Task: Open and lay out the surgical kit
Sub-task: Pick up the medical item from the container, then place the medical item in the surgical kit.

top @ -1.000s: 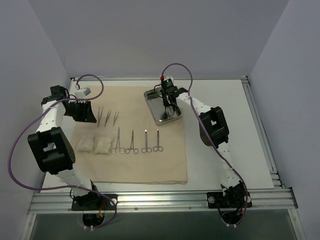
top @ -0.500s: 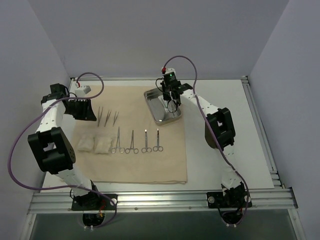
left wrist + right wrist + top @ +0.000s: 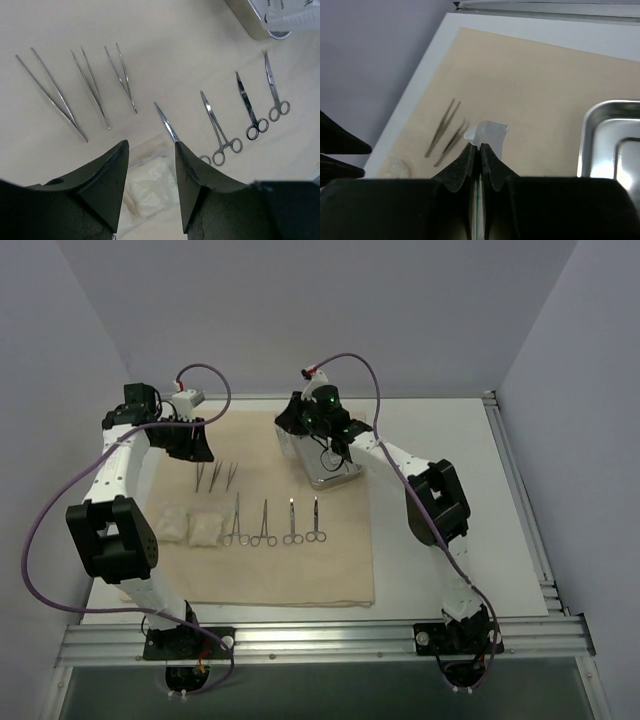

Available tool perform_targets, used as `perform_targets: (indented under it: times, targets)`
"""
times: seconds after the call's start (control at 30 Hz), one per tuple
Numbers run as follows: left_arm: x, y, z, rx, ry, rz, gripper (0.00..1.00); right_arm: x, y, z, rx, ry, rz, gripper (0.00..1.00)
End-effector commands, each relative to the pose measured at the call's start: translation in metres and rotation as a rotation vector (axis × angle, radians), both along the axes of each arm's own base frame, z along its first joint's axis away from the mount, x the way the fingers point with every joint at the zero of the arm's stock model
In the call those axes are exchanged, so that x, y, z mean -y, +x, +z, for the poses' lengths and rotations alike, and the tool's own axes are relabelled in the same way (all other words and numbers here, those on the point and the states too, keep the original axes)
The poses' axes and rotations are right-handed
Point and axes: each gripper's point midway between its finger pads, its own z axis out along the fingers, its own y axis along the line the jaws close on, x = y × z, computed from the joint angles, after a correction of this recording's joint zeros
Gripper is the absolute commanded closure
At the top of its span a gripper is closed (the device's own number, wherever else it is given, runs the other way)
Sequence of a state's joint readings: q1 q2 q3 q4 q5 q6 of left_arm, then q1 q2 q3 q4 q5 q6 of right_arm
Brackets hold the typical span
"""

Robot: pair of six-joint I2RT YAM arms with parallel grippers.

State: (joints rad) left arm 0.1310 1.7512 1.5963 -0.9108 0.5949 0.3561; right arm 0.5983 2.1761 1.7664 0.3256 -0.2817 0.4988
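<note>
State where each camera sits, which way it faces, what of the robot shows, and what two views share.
Top external: above and behind the robot, looking down on the beige cloth; left arm and right arm show.
Left wrist: on the left wrist, looking down past the open left tool at tweezers and scissors.
Right wrist: on the right wrist, looking leftward over the cloth past the shut right tool, which pinches a clear packet.
Shared: both wrist views show the tweezers and the steel tray.
</note>
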Motion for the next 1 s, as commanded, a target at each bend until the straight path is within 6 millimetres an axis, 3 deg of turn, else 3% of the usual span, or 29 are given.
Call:
perform_targets:
  times: [0.0,0.13,0.2,0.23,0.27,0.6,0.67,0.73,0.77,0.8,0.97]
  targets:
    - [-0.01,0.013,0.005,0.016,0.012,0.062,0.49,-0.04,-0.004,0.012,-0.012,0.158,0.074,1.0]
    - [-0.012,0.011,-0.003,-0.008,0.02,0.065,0.49,-0.062,-0.01,-0.006,-0.065,0.295,0.12,1.0]
    - [-0.013,0.011,-0.007,-0.012,0.024,0.066,0.49,-0.072,-0.01,-0.002,-0.085,0.355,0.13,1.0]
    - [-0.013,0.01,-0.008,-0.018,0.027,0.068,0.49,-0.069,-0.004,-0.02,-0.122,0.314,0.066,1.0]
    - [-0.014,0.011,-0.009,-0.02,0.03,0.072,0.49,-0.067,0.0,-0.025,-0.129,0.282,0.026,1.0]
    - [-0.016,0.01,-0.013,-0.023,0.045,0.074,0.49,-0.055,-0.004,-0.056,0.009,-0.134,-0.241,1.0]
    - [-0.017,0.01,-0.014,-0.023,0.043,0.075,0.49,-0.061,-0.008,-0.058,0.032,-0.178,-0.253,1.0]
    - [-0.016,0.011,-0.013,-0.02,0.041,0.073,0.49,-0.059,-0.006,-0.076,0.019,-0.227,-0.288,1.0]
    - [-0.017,0.011,-0.013,-0.019,0.043,0.074,0.49,-0.062,-0.001,-0.069,0.026,-0.216,-0.301,1.0]
    - [-0.016,0.01,-0.013,-0.02,0.042,0.071,0.49,-0.058,0.001,-0.083,0.008,-0.252,-0.322,1.0]
    - [-0.017,0.009,-0.013,-0.017,0.048,0.065,0.49,-0.058,0.002,-0.078,0.056,-0.273,-0.405,1.0]
